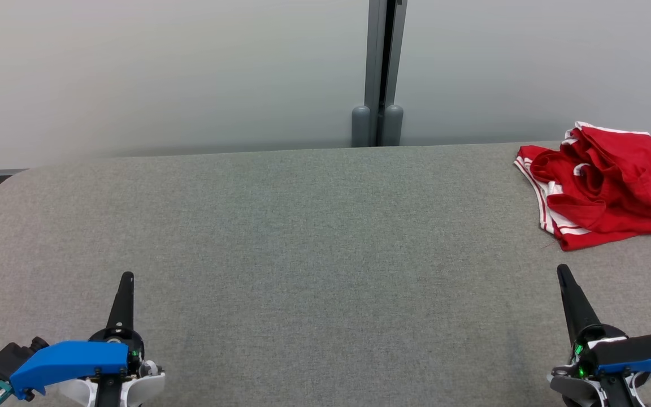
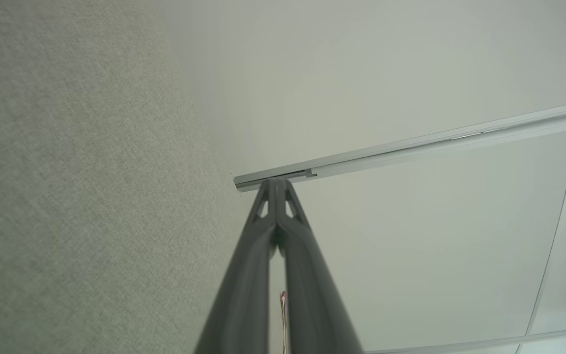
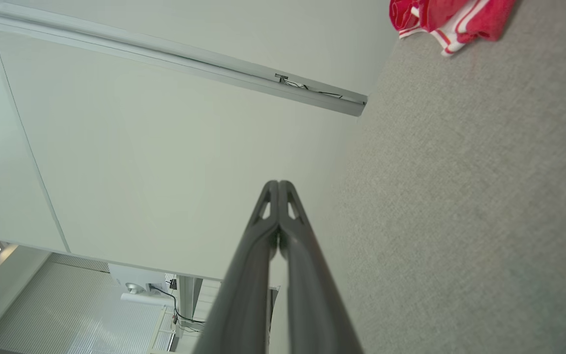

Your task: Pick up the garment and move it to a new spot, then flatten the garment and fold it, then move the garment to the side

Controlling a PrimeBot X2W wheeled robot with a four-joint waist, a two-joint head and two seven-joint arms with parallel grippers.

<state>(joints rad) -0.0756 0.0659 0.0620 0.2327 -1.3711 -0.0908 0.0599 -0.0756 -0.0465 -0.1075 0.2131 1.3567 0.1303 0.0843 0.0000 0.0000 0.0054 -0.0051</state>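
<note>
Head view — crumpled garment (image 1: 613,186), far right

matt felt table (image 1: 303,226), soft cloth garment (image 1: 608,186)

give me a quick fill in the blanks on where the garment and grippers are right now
1. The crumpled garment is ____ with white stripes.
2. It lies on the grey table, at the far ____ corner in the head view.
3. The left gripper and the right gripper each hold nothing, with fingers ____.

Missing words: red; right; shut
</note>
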